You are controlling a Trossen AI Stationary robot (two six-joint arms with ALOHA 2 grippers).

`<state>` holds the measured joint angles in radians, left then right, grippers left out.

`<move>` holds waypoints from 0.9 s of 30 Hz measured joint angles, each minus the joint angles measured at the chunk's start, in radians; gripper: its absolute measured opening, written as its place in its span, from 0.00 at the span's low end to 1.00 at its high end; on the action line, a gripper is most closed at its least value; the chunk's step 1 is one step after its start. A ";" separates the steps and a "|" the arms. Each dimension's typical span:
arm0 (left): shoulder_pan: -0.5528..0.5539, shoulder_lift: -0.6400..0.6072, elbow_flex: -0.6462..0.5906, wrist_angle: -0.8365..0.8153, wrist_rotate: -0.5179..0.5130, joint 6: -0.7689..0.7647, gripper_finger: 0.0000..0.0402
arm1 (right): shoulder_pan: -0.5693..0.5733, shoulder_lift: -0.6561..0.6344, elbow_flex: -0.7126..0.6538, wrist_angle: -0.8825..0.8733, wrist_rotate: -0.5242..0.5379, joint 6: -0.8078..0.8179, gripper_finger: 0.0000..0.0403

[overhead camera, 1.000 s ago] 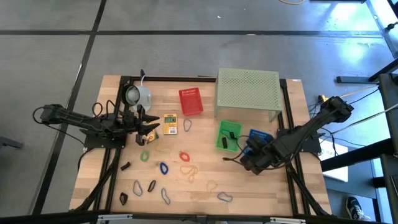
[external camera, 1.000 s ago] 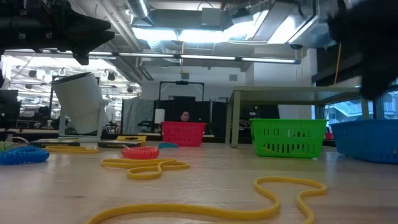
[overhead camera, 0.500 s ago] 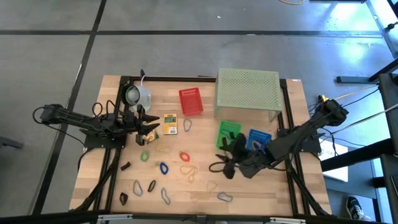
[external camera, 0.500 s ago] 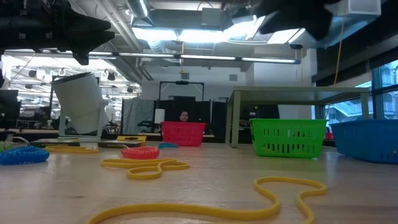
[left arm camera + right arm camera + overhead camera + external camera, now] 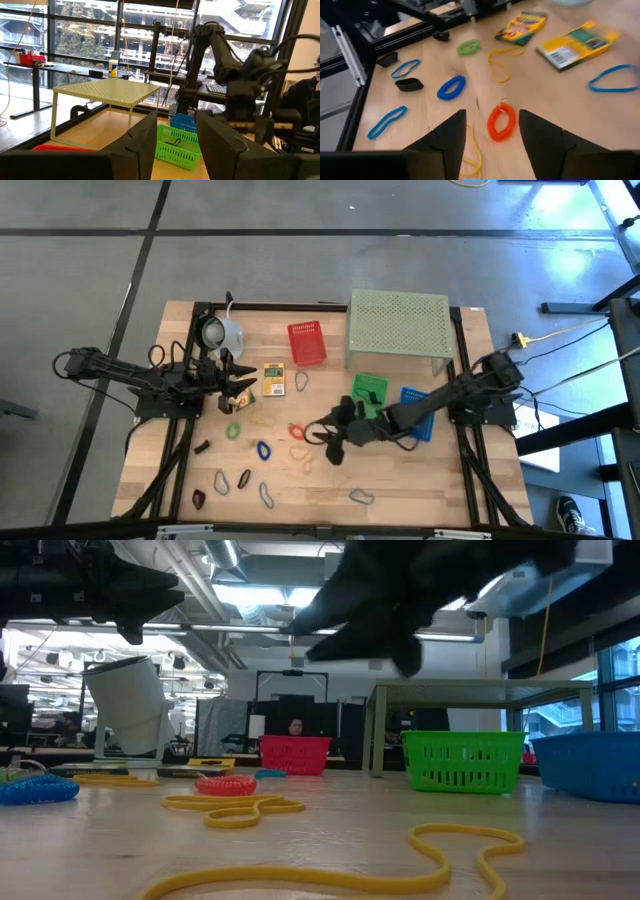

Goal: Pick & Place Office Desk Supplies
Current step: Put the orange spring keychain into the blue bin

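My right jaws had swung out from beside the blue basket at the right of the high view, past the green basket, to the middle of the bench. They had also widened a little on the way, and they stood apart with nothing between them. In my wrist view the orange coiled loop lay framed between my two fingers, on the wood below me and not yet touched. To me that meant one delivery was over and this loop was my likely next pick, though I still needed to drop lower.

My left jaws hung at the left of the high view, partly open and empty, just beside the small yellow printed box, and had not shifted.

The other supplies lay scattered over the lower left of the bench: a blue coiled loop, a green loop and a small dark clip.

The yellow printed box carried a green panel and a white label, and a second yellow-and-green pack lay nearby, but I could read no lettering on either.
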<state>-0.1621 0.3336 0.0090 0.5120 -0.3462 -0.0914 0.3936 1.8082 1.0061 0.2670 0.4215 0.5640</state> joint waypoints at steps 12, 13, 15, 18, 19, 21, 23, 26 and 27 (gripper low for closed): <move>0.000 0.000 0.000 -0.001 0.000 0.000 0.33 | -0.066 0.270 0.257 -0.132 -0.079 -0.282 0.59; 0.000 0.000 0.000 0.000 0.000 0.000 0.33 | -0.071 0.289 0.294 -0.198 -0.070 -0.287 0.59; 0.000 0.000 0.000 0.000 0.000 0.000 0.33 | -0.084 0.325 0.361 -0.323 -0.060 -0.269 0.59; 0.000 0.000 0.000 0.000 0.000 0.000 0.33 | -0.104 0.376 0.437 -0.435 -0.077 -0.220 0.59; 0.000 0.000 0.000 0.000 0.000 0.000 0.33 | -0.109 0.388 0.455 -0.447 -0.090 -0.208 0.59; 0.000 0.000 0.000 0.000 0.000 0.000 0.33 | -0.115 0.408 0.479 -0.448 -0.097 -0.205 0.59; 0.000 0.000 0.000 0.000 0.000 0.000 0.33 | -0.118 0.421 0.488 -0.448 -0.096 -0.204 0.59; 0.000 0.000 0.000 0.000 0.000 0.000 0.33 | -0.124 0.426 0.488 -0.484 -0.096 -0.171 0.59; 0.000 0.000 0.000 0.000 0.000 0.000 0.33 | -0.127 0.426 0.489 -0.496 -0.096 -0.152 0.58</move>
<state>-0.1620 0.3336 0.0090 0.5118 -0.3462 -0.0914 0.2667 2.2345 1.4953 -0.2286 0.3253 0.4121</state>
